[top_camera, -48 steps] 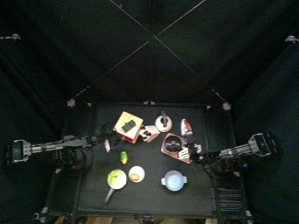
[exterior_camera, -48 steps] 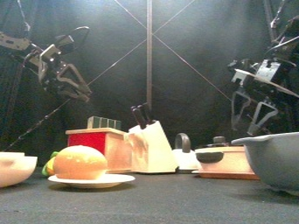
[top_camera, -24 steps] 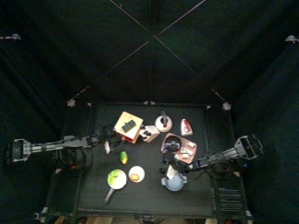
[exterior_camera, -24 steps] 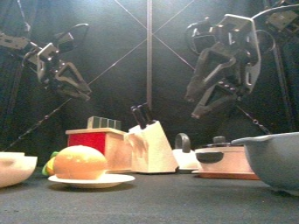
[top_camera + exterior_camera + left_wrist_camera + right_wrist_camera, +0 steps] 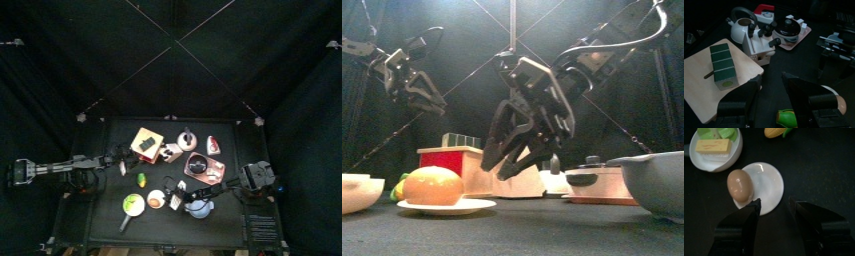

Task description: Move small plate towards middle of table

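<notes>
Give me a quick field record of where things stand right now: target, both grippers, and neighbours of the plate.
target: small plate, orange-yellow blob on it, near the table front edge
right gripper: jaws open, poised at the plate's rim, not gripping
left gripper: jaws open, empty, resting at the table's left side
neighbours: green-centred dish on one side, blue-grey bowl on the other
task status: plate not yet moved

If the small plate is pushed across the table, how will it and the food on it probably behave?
The small plate looks shallow and smooth, so it will probably slide, not tip. The rounded orange food lies loose near its rim and may roll off.
</notes>
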